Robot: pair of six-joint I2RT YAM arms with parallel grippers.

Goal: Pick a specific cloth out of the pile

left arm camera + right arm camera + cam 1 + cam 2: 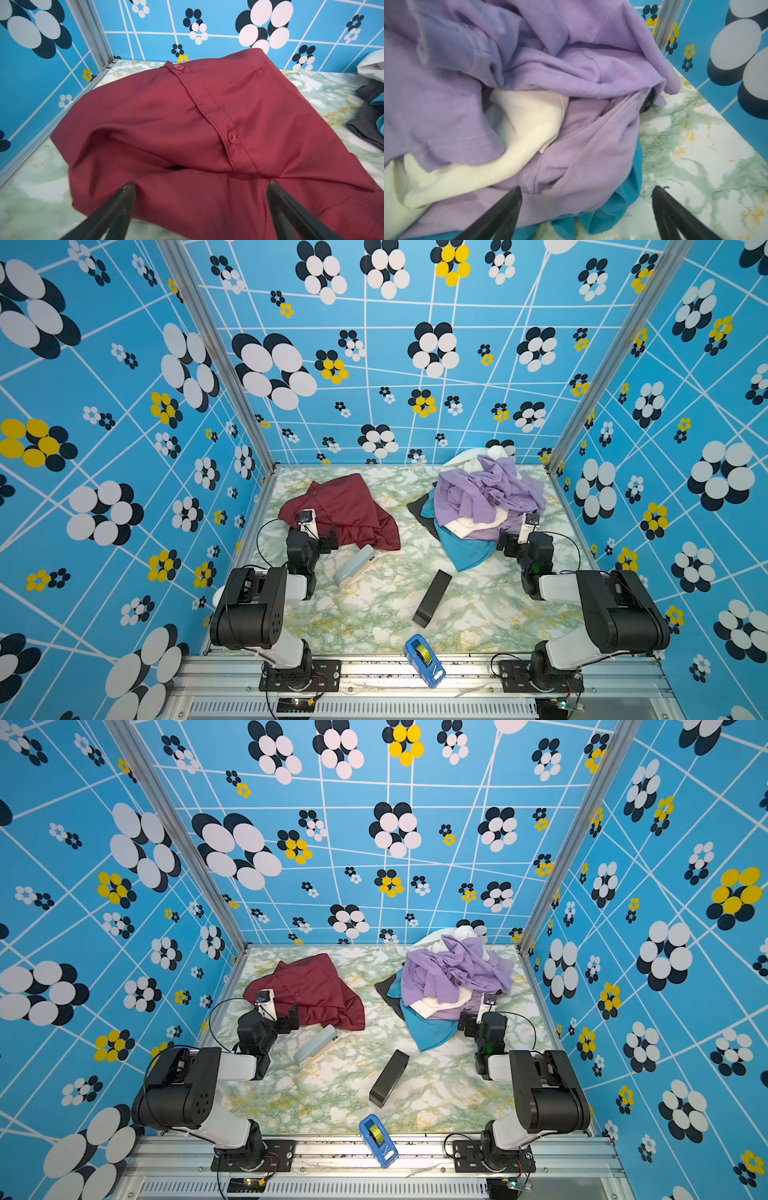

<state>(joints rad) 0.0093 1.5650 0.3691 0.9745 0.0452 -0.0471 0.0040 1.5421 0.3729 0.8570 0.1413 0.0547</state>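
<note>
On the table (pixel 374 614), far left, the cloth (pixel 345 510) slants lengthwise from back-left to front-centre (both jaws wide).

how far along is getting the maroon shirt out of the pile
Done, it seems: the maroon shirt lies alone on the table, apart from the pile. In hand: nothing; the left gripper stands open over the shirt's near edge, the right gripper open at the pile's edge. Left: probably only drawing the arms back.
</note>
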